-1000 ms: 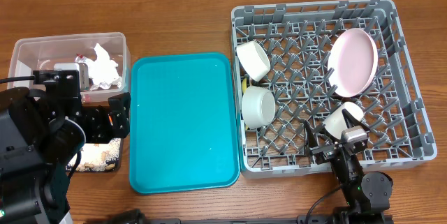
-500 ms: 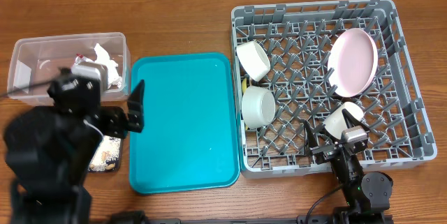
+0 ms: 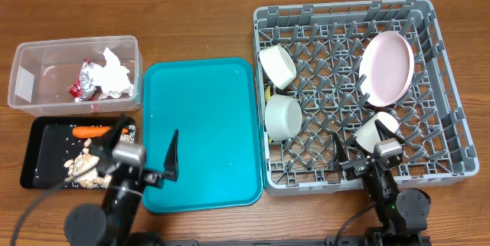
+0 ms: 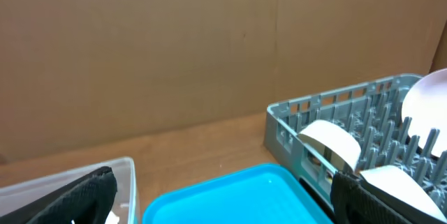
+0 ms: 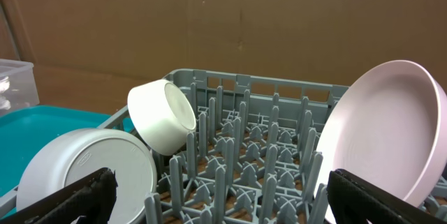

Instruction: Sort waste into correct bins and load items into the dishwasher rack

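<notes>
The grey dishwasher rack [image 3: 444,85] holds a pinkish plate [image 3: 388,66] on edge, two cream bowls [image 3: 277,66] [image 3: 282,116] and a small cup [image 3: 375,131]; a bit of pale yellow cutlery [image 3: 267,93] shows between the bowls. In the clear tub [image 3: 23,85] lie a white napkin [image 3: 115,73] and a foil wrapper [image 3: 84,80]. An orange carrot [image 3: 92,132] and nut scraps [image 3: 80,165] lie in the black tray [image 3: 42,135]. My left gripper [image 3: 145,148] is open and empty over the teal tray's near left corner. My right gripper [image 3: 367,150] is open and empty at the rack's near edge, facing plate [image 5: 384,133] and bowls [image 5: 164,116].
A large teal tray [image 3: 203,131] lies between the bins and the rack, with nothing on it. In the left wrist view it [image 4: 230,196] lies straight ahead, the tub's wall [image 4: 129,172] to its left and the rack's corner [image 4: 293,119] to its right. A cardboard wall stands behind the table.
My left arm has drawn back from over the bins to the near edge of the table, uncovering the black tray and its scraps. The right arm has not moved.
</notes>
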`<state>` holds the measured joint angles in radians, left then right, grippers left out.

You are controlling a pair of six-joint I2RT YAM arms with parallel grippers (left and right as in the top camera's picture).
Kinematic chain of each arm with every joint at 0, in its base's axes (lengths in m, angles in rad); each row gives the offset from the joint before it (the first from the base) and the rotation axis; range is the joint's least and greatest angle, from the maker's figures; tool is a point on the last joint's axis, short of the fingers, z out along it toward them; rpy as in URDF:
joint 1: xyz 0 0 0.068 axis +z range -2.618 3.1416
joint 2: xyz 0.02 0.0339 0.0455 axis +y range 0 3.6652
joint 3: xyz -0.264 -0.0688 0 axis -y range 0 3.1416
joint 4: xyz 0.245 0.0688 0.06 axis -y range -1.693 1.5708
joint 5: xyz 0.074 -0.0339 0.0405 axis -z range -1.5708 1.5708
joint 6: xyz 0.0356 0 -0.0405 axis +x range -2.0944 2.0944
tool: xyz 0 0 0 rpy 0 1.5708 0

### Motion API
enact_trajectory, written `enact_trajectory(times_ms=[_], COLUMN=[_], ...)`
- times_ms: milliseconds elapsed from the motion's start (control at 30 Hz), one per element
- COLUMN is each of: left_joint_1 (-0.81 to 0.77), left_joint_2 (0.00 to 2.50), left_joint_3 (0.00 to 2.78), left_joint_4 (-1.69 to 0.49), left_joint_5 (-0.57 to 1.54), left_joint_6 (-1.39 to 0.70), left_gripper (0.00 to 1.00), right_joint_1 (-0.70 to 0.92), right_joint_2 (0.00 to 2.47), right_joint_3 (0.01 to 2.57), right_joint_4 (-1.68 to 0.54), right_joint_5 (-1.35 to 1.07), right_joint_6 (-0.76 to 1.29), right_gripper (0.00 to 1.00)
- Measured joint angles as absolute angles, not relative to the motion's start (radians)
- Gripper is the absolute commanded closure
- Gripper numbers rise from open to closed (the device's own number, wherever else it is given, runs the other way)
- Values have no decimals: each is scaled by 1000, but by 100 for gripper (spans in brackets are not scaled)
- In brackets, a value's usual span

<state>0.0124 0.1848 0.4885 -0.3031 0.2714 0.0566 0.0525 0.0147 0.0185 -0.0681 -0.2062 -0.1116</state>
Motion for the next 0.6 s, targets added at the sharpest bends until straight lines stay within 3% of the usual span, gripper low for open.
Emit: enact_trajectory(times_ms=[200, 600], left_joint_1=[12, 12], left_joint_2=[19, 15], left_joint_3=[324, 9], left_joint_4=[-233, 7], left_joint_5=[272, 341], left_joint_6=[51, 28], left_gripper=[0, 0], right_joint_1=[53, 53], right_joint_2=[15, 15], right_joint_3=[19, 19], right_joint_4=[-67, -68], right_joint_5=[-206, -206], right_joint_6=[-112, -111], right_gripper=[0, 0])
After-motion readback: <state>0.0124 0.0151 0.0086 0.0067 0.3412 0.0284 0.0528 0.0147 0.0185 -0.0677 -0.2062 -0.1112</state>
